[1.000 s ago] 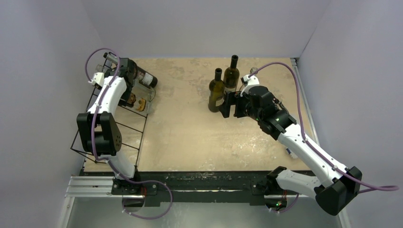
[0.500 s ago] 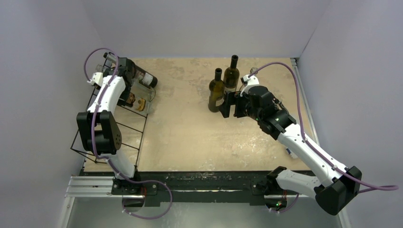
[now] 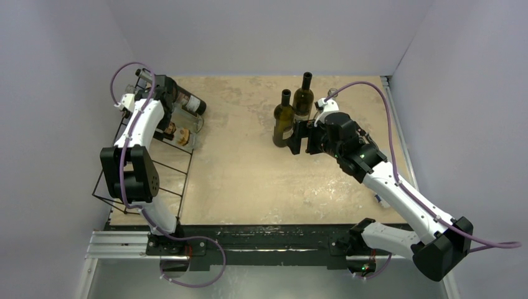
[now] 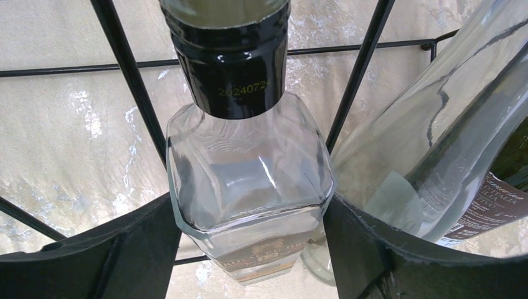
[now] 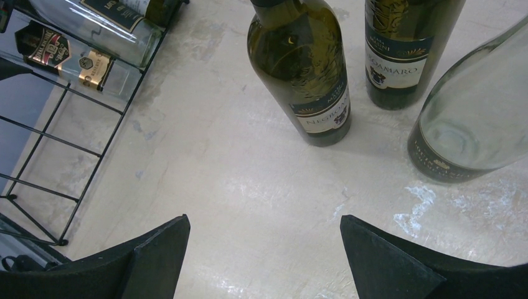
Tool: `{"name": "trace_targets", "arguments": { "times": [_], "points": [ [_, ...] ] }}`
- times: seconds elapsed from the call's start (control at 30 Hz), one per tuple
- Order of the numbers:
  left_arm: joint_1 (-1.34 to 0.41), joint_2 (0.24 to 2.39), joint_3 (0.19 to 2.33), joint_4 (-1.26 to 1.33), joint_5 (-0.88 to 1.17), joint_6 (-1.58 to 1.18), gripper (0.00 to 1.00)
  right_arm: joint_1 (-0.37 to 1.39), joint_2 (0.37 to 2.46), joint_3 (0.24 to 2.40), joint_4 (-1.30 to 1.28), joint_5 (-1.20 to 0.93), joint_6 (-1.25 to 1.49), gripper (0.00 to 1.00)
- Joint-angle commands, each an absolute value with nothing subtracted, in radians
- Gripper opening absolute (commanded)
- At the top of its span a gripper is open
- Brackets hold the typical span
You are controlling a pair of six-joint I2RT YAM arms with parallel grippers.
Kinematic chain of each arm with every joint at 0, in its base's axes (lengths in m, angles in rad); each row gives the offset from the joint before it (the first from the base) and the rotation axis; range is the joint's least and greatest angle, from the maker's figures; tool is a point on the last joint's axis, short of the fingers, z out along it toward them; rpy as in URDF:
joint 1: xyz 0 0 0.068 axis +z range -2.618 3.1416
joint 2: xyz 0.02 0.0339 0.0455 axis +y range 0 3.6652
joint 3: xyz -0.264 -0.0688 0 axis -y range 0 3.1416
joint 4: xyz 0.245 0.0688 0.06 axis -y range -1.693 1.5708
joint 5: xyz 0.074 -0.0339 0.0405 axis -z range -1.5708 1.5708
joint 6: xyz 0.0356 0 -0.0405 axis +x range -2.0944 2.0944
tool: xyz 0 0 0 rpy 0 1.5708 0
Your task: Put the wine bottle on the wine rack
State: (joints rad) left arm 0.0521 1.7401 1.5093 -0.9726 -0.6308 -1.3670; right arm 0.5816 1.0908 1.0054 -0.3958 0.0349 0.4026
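Note:
The black wire wine rack point(image 3: 168, 165) lies at the table's left edge. On its far end lie a dark wine bottle point(image 3: 192, 103), a clear bottle point(image 3: 188, 121) and a clear square bottle point(image 3: 176, 132) with gold labels. In the left wrist view my left gripper point(image 4: 249, 215) is opening around the square bottle point(image 4: 249, 168), with a finger on each side below its black cap. Two dark wine bottles point(image 3: 283, 121) point(image 3: 303, 98) stand upright at the back centre. My right gripper point(image 3: 297, 138) is open and empty beside them, well above the table point(image 5: 264, 219).
The right wrist view shows both dark bottles point(image 5: 308, 68) point(image 5: 405, 53) and a third, pale glass bottle point(image 5: 476, 112) standing at the right, plus the rack's rods point(image 5: 114, 134) at left. In the left wrist view the rack rods point(image 4: 124, 62) cross behind the square bottle. Walls enclose the table.
My left gripper has opened slightly wider around the square bottle on the rack. The right arm has barely moved.

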Motion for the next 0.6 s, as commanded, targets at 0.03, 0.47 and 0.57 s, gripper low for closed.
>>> {"name": "trace_targets", "arguments": {
  "times": [0.03,0.47,0.57],
  "points": [
    [0.060,1.726,1.548,-0.966,-0.642,-1.345,0.82,0.578,1.076,1.002,-0.368,0.035,0.391,0.95],
    [0.061,1.669,1.530,-0.973,-0.605,-1.315,0.88,0.579,1.070,1.000,-0.366,0.028,0.393,0.95],
    [0.061,1.644,1.526,-0.962,-0.579,-1.293,0.99,0.579,1.069,1.001,-0.366,0.028,0.393,0.96]
  ]
}}
